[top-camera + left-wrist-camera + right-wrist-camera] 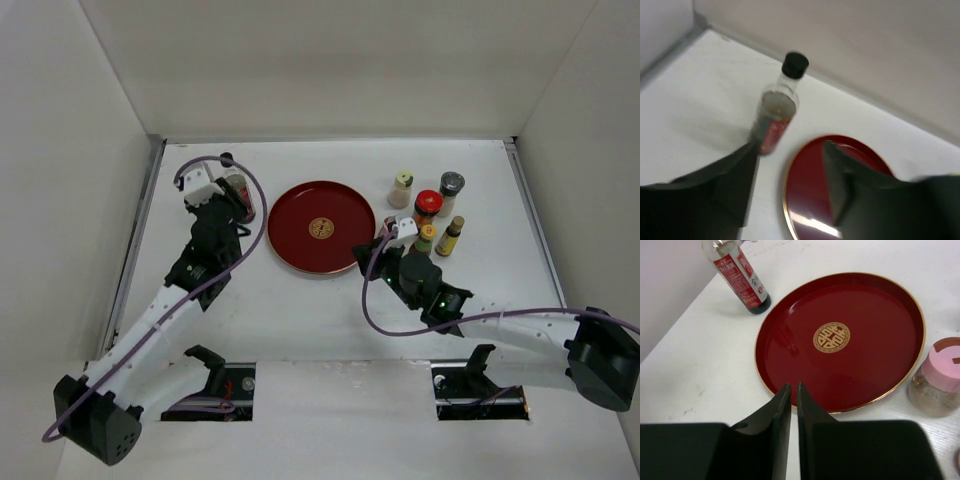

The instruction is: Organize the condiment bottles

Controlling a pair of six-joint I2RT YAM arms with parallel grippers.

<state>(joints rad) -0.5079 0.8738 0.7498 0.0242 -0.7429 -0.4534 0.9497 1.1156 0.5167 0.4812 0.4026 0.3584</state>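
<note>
- Left gripper (790, 147): jaws wide open, holding nothing.
- Black-capped bottle (776, 112): upright on the table, just beyond the left fingertips and not yet between them, just beside the red tray (802, 192).
- Right gripper (793, 389): jaws shut to a slit, holding nothing, over the tray's near rim.
- Other bottles (428, 205): clustered right of the tray.
- Step (judged): the left arm is reaching for the bottle.
- Next move: advance until the fingers straddle the body, then close low. The tall bottle may tip.

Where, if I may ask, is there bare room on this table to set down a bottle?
The round red tray is bare inside. The white table lies open behind it and in front, toward the near edge. It is crowded right of the tray, where small capped bottles cluster by the right gripper; the tall black-capped glass bottle stands by the left gripper.
</note>
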